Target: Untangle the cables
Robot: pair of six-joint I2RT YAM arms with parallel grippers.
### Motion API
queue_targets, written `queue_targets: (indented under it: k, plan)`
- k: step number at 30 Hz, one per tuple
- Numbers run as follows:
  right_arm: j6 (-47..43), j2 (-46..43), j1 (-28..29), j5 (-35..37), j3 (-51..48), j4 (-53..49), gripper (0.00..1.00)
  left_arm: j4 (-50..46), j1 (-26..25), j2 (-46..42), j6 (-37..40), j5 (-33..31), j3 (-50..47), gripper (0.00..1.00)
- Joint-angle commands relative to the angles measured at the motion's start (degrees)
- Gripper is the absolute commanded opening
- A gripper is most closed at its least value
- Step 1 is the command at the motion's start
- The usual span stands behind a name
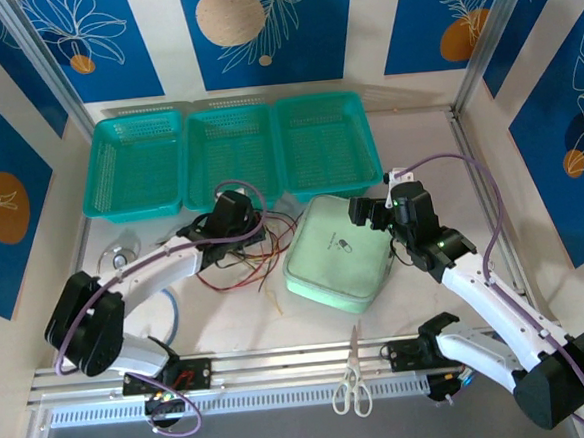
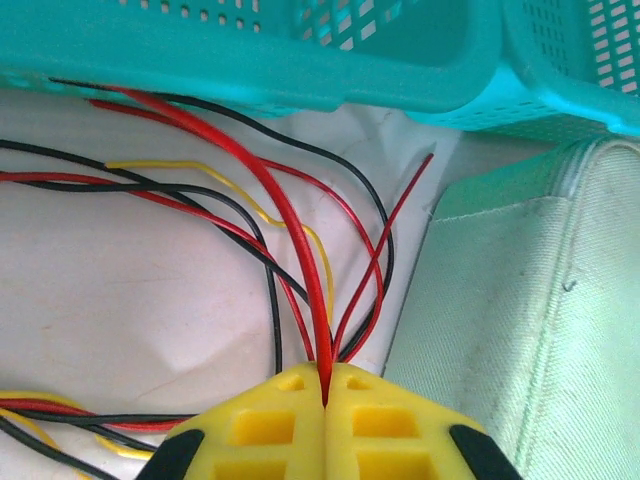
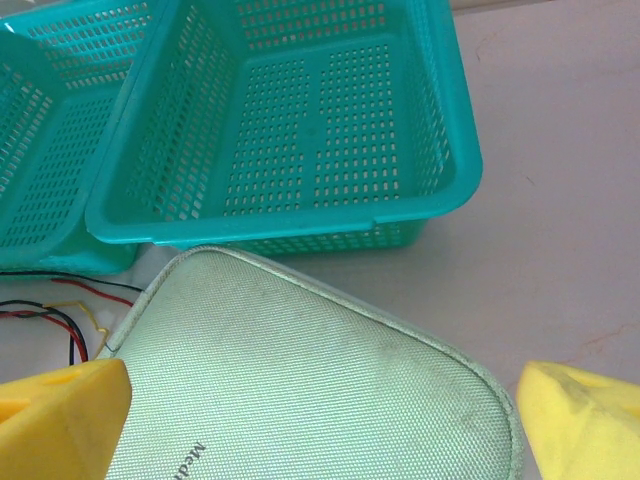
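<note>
Teal perforated plastic baskets (image 1: 232, 153), three in a row, stand just ahead of both sets of jaws on the white desk (image 1: 239, 323). A pale green fabric zip case (image 1: 335, 256) lies just to the right of the left jaws and directly beneath the right jaws. Its left edge borders the wire bundle. A light-blue-tubed stethoscope with a metal disc (image 1: 117, 256) lies to the left of the left jaws, apart from them. White-handled scissors (image 1: 351, 385) lie well behind both sets of jaws, near the arm bases.

Left jaws: yellow pads pressed together, pinching a bright red cable (image 2: 300, 240). This cable is thicker than the rest. It runs forward from the pinch point and curves left to the foot of the nearest basket.

Right jaws: spread wide, one yellow pad on each side of the case, nothing between them but the case surface below.

The thin black, red and yellow cables (image 2: 150, 188) fan out ahead and to the left of the left jaws. They cross one another repeatedly. One thin red end reaches the case edge.
</note>
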Motion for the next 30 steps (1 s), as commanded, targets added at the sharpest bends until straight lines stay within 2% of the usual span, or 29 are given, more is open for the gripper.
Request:
queue_targets:
  k: [1,16,25,30]
  plan:
    - [0.6,-0.2,0.4,-1.8,1.4,0.6,0.99,-6.0,-0.1,-3.6,2.1,-0.1,3.2,0.0]
    - [2.8,1.9,3.4,-8.5,3.0,3.0,0.99,-24.7,0.9,-13.1,12.5,-7.3,10.4,0.0]
    - [8.4,2.7,3.6,-16.6,3.8,3.8,0.99,-28.2,2.6,-18.3,15.0,-5.4,16.4,0.0]
    - [11.9,4.6,5.0,-18.1,3.6,6.3,1.0,-31.1,2.6,-18.5,15.9,-4.9,20.9,0.0]
